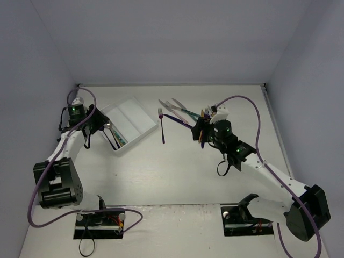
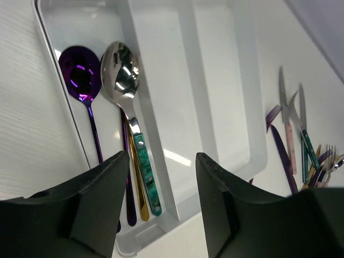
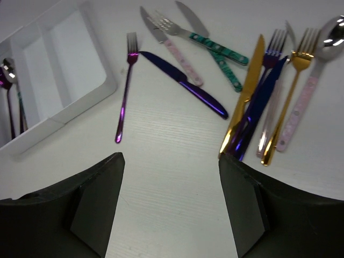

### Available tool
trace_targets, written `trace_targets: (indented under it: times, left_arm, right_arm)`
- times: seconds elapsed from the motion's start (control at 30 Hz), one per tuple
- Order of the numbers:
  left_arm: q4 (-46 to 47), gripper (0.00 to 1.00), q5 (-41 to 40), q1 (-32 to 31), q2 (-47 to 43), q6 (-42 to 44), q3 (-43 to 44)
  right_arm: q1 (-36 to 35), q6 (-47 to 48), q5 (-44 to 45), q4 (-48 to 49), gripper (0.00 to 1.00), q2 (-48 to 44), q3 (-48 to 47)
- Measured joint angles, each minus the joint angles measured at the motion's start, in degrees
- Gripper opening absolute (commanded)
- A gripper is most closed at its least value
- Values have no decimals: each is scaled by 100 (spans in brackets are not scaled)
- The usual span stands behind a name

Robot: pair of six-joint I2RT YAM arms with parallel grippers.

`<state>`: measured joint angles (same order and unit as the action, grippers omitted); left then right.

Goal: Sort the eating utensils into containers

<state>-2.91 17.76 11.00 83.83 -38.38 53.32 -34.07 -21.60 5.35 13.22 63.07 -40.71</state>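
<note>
The right gripper [image 3: 171, 164] is hovering above the white counter [image 3: 161, 129], its jaws spread wide and holding nothing. In its wrist view the slim shiny purple fork [image 3: 124, 97] is lying alone at about 11 o'clock from the jaws and apart from them, with its long axis running nearly 12 to 6 and its tines toward 12. The white three-compartment plastic tray [image 3: 70, 110] is sitting at 10 o'clock, just beside the fork. The left gripper [image 2: 162, 161] is hanging over the tray, jaws likewise parted and empty. The right arm is therefore nearer the fork, and its jaws would likely need to close across the thin handle.
</note>
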Motion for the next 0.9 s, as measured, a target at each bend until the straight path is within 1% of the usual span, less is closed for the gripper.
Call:
trace_targets:
  times: [0.17,0.3,0.37,0.47,0.6,0.73,0.9]
  left_arm:
    - [-753,58,-200,-5,-1073,514,332]
    - [-1158,63,-412,-89,-1842,1010,339]
    - [-1289,64,-631,-322,-2192,1259,239]
    - [-1591,67,-962,-934,-2717,1662,37]
    - [-1883,69,-1277,-1518,-3036,2124,-108]
    - [-2105,70,-1658,-1610,-3084,2341,-138]
    - [-2142,72,-1826,-1623,-3121,2408,-139]
  right_arm:
    - [824,-283,268,-274,65,456,-310]
    - [1389,-495,498,-385,63,1007,-510]
    - [1600,-554,580,-473,61,1369,-678]
    - [1907,-605,628,-463,57,2165,-1116]
    - [2200,-657,662,-499,56,2983,-1521]
    - [2328,-678,670,-484,55,3722,-2005]
    - [2351,-678,657,-470,53,4436,-2492]
